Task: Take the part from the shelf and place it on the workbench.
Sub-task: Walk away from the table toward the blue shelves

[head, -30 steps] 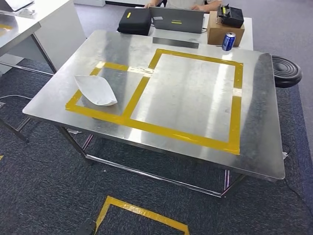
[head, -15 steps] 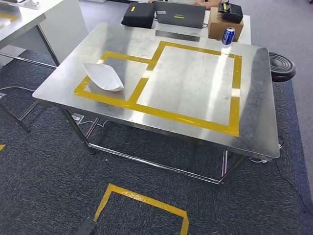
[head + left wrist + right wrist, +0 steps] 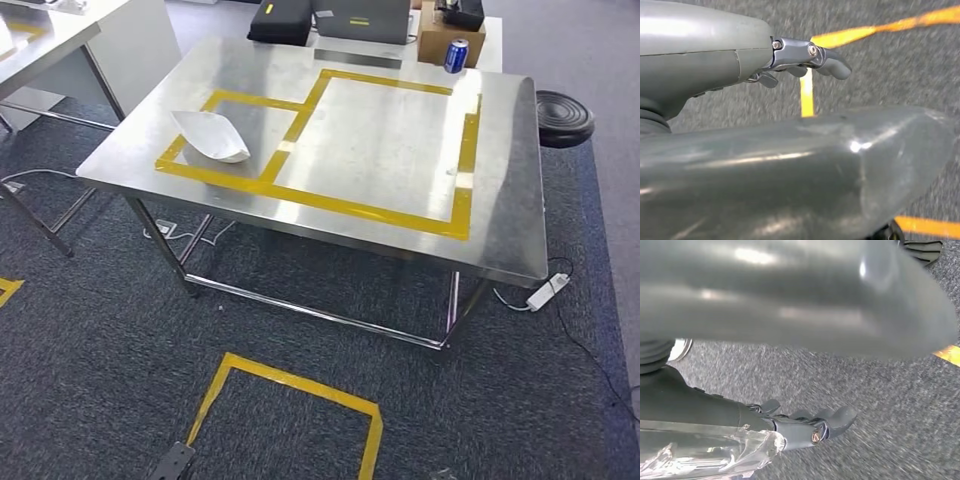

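On grey carpet stands the steel worktop [image 3: 392, 215], the white part [image 3: 210, 136] resting inside its smaller yellow-taped square [image 3: 226, 135], while both robot hands, left [image 3: 806, 57] and right [image 3: 806, 427], hang loosely spread and empty, so any return to the shelf should steer wide of the worktop's edge.

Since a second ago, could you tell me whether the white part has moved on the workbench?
No. The white part sits in the same corner of the small taped square; only the camera shifted.
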`<action>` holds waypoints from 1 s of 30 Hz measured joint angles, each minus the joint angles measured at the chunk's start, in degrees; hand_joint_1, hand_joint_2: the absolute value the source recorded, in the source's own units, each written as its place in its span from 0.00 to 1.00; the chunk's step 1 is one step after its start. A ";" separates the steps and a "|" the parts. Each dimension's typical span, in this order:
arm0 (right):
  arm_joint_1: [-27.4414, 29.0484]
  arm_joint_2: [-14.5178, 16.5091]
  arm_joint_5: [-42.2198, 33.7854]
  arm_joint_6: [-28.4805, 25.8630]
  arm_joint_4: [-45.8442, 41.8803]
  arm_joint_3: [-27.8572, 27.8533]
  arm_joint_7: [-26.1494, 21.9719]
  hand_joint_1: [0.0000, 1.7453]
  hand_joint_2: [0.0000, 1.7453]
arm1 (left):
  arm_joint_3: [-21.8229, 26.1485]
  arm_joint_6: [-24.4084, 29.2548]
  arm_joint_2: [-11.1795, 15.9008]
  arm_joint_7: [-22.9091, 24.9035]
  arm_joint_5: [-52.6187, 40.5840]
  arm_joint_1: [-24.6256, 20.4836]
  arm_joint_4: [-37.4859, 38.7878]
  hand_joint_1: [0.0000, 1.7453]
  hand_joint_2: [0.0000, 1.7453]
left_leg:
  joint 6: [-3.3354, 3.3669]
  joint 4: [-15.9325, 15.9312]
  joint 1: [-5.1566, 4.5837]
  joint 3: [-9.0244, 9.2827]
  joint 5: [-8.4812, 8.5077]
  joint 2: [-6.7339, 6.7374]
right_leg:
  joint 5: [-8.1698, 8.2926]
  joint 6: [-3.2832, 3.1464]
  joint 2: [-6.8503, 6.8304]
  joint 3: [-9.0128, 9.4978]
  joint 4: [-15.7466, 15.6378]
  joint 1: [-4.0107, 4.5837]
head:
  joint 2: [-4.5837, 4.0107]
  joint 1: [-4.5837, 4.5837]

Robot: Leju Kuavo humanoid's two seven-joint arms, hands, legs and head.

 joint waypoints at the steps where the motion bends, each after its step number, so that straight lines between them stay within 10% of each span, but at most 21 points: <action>1: 0.02 0.01 -0.02 0.07 0.00 0.00 -0.02 0.00 0.00 | 0.09 -0.41 0.01 0.19 -0.06 0.02 0.00 0.00 0.00 | -0.25 2.42 0.03 -0.93 -2.42 -0.08 | 0.57 -0.40 0.14 -0.49 -0.03 -0.07 | -0.01 -0.10; 3: 0.03 0.01 -0.09 0.17 0.00 -0.01 0.02 0.00 0.00 | 0.13 -0.72 -0.05 0.51 -0.36 0.02 0.01 0.00 0.00 | -0.55 9.89 0.04 -3.45 -7.66 -0.17 | 1.70 -0.71 0.64 -1.64 0.03 -0.05 | 0.00 -0.25; 5: 0.12 0.01 -0.10 0.23 0.00 -0.02 0.14 0.00 0.00 | 0.16 -0.72 -0.14 0.99 -0.60 0.02 0.02 0.00 0.00 | -0.57 14.76 0.04 -4.39 -9.07 -0.20 | 2.86 -0.62 1.39 -2.87 0.19 -0.04 | 0.01 -0.24; 10: 0.02 0.03 0.01 0.04 0.00 -0.03 0.25 0.00 0.00 | 0.54 -0.69 -0.11 1.77 -0.17 -0.04 0.03 0.00 0.00 | 0.48 0.13 0.24 6.34 -4.06 -3.96 | 4.82 0.53 4.35 -5.88 1.27 0.02 | -0.01 -0.20; 13: 0.11 0.03 0.02 -0.55 0.00 -0.05 0.17 0.00 0.00 | 0.86 -0.85 -0.24 1.29 -0.07 -0.07 0.07 0.00 0.00 | 1.07 -1.58 0.32 6.73 -3.74 -3.82 | 5.89 1.64 5.81 -7.15 1.62 0.03 | 0.00 -0.18; 15: 0.45 0.00 -0.08 -1.01 0.01 -0.09 0.11 0.00 0.00 | 0.90 -1.12 -0.27 0.56 -0.34 -0.12 0.11 0.00 0.00 | 1.85 -1.56 0.39 5.94 -3.07 -2.64 | 4.36 2.25 4.00 -8.26 3.07 0.03 | 0.01 0.02; 19: 0.09 0.00 -0.13 -1.24 0.02 -0.13 0.07 0.00 0.00 | 0.96 -1.37 0.05 -0.35 -0.55 0.17 0.13 0.00 0.00 | 2.57 -1.53 0.23 3.61 -1.16 -0.44 | -4.88 3.18 -0.37 -12.00 16.03 -0.15 | -0.01 0.34; 22: 0.08 0.01 -0.31 -1.24 0.02 -0.15 0.04 0.00 0.00 | 0.97 -1.72 0.15 -0.89 -0.76 0.18 0.13 0.00 0.00 | 2.43 -1.42 0.11 1.51 0.45 0.52 | -2.87 3.19 -0.51 -8.83 16.18 -0.15 | 0.00 0.34; 26: -0.16 -0.01 -1.53 -1.10 0.02 -0.30 -0.20 0.00 0.00 | 0.93 -3.00 0.09 -3.92 -1.78 0.26 0.13 0.00 0.00 | 1.56 -1.34 -0.03 -0.26 2.71 0.82 | -1.06 2.20 -0.71 1.97 0.90 0.30 | 0.00 0.32; 30: -0.05 -0.03 -2.82 -1.03 0.03 -1.20 -0.26 0.00 0.00 | 0.91 -3.40 -0.13 -5.15 -1.98 0.71 0.13 0.00 0.00 | 0.22 -0.77 0.17 -1.05 2.67 0.65 | 0.01 0.58 -0.52 0.96 -0.57 0.41 | 0.01 0.56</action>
